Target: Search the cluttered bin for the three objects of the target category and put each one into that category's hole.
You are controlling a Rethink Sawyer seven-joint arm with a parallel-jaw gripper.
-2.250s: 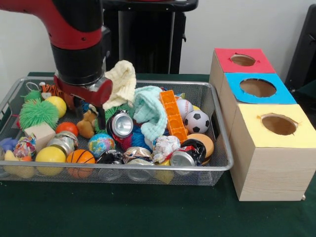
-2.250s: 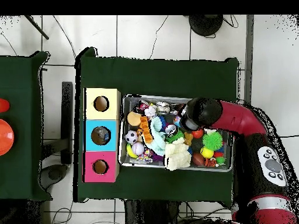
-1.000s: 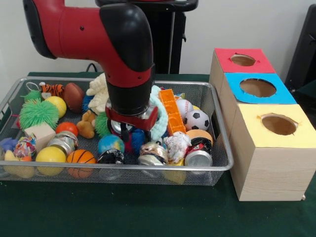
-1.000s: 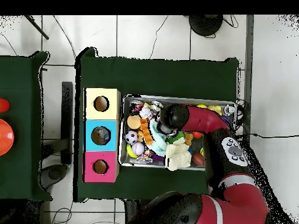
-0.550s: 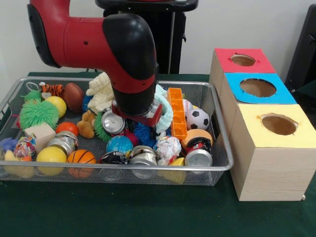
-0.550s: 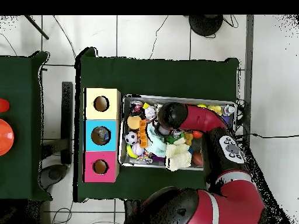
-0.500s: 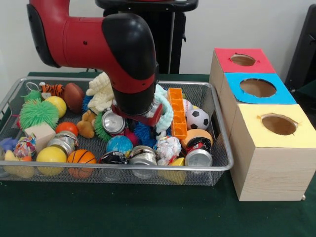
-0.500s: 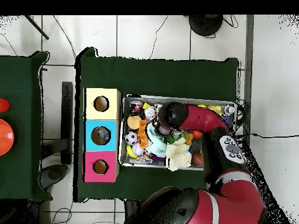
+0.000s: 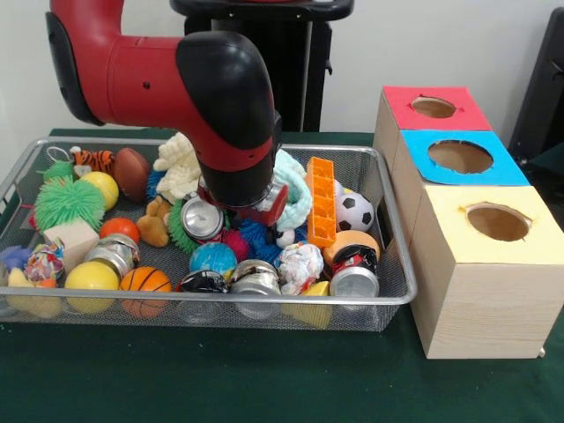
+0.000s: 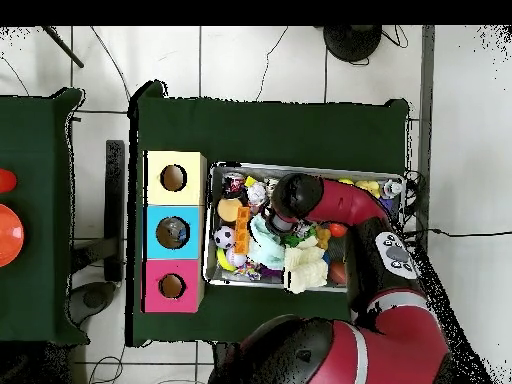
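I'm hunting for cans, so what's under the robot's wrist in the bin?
A silver can lies on its side beside a blue spiky ball. The arm covers anything directly beneath.

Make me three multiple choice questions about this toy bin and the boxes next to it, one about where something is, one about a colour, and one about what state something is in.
1. Where does the soccer ball lie?
A. In the wire bin, beside the orange block
B. On the green cloth
C. On the red box

2. What colour is the top of the middle box?
A. Red
B. Blue
C. Yellow

3. How does the orange block lie?
A. Flat on the bin floor
B. Lying lengthwise on top of the toys
C. Out of the bin

Answers: 1 A, the ball sits inside the bin just right of the block. 2 B, blue lies between the red and yellow tops. 3 B, its long side rests on the toys.
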